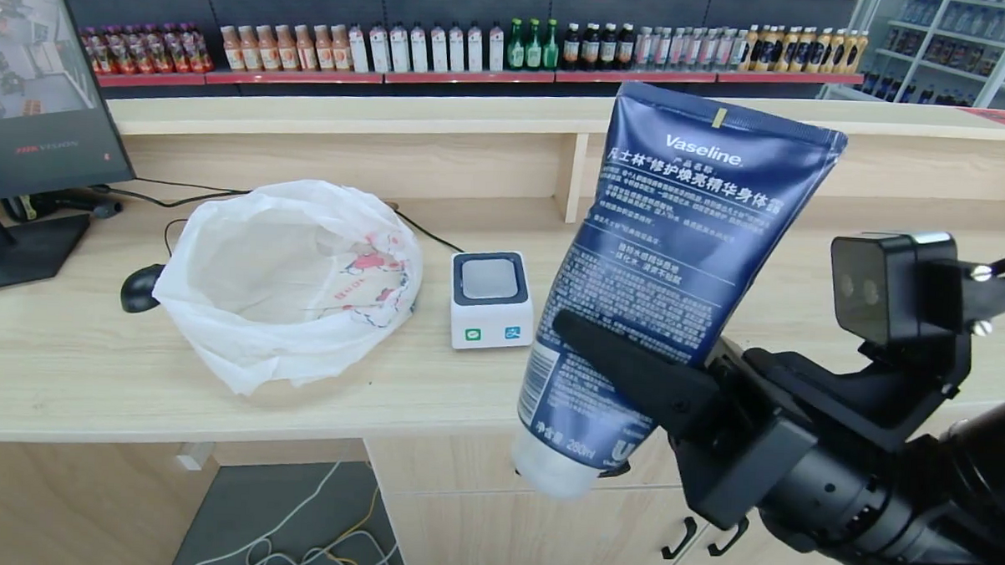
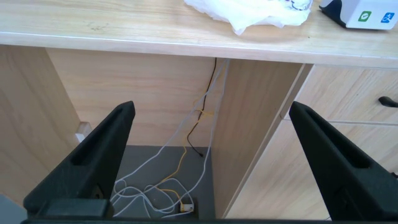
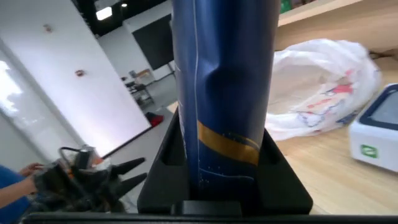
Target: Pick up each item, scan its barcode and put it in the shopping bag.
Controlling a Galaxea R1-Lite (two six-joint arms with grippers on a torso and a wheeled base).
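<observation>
Shop counter: a long pale wooden checkout counter [image 1: 65, 367] is running across the scene, with shelves of drink bottles [image 1: 477, 47] standing along the wall behind it.
Shopping bag: a white, crinkled plastic shopping bag [image 1: 289, 283] is sitting open-mouthed on the counter; no item is showing inside it.
Scanner: a small white box-shaped barcode scanner with a grey window [image 1: 491, 299] is standing just beside the bag, on the robot's right of it.
Tube: a dark blue, white-capped plastic lotion tube [image 1: 670, 263] is hanging cap-down and tilted in the air, to the right of the scanner and over the counter's front edge.
Right gripper: the black right gripper [image 1: 633, 362] is clamping the tube's lower half between its fingers.
Left gripper: the black left gripper [image 2: 211, 109] is hanging low in front of the counter with its fingers spread wide, carrying nothing.
Progress: picking up looks done for this tube; scanning and bagging are, by my judgement, waiting.
Next need: the striped barcode [image 1: 537, 382] near the cap probably needs turning towards the scanner window.
</observation>
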